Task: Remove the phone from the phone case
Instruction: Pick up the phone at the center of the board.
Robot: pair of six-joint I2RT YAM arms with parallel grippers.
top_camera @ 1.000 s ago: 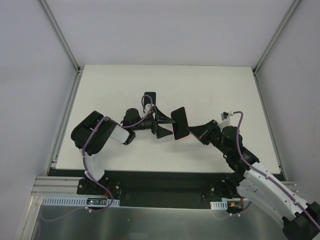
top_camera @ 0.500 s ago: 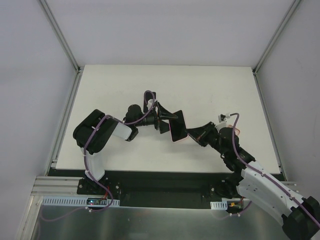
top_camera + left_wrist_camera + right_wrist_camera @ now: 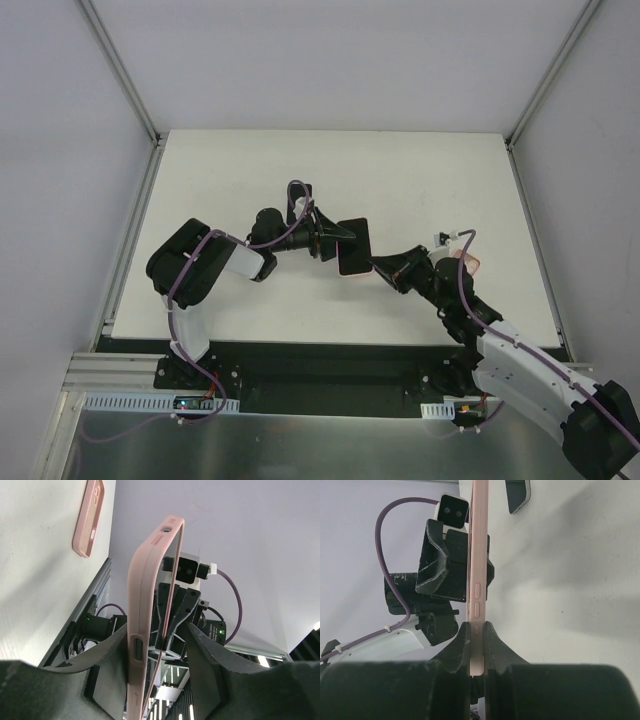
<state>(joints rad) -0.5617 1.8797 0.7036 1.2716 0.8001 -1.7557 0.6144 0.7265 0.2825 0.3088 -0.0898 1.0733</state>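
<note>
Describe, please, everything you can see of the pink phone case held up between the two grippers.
The pink phone case looks like matte, soft plastic with rounded corners, raised side buttons and a small hole in one end. It is held clear of the white table, roughly flat, a dark face showing from above. The right gripper is shut on its buttoned edge; the left gripper straddles the opposite end, jaws open.

Left arm (image 3: 238, 266) and right arm (image 3: 520, 365) are both wearing white link shells over black joints. Purple cable (image 3: 225, 577) is running along each arm, looping free at the wrist. Fingers (image 3: 107, 662) are showing matte black, wedge-shaped. Wrist camera (image 3: 452, 511) is sitting in a white block. Green LED (image 3: 220, 628) is glowing.
</note>
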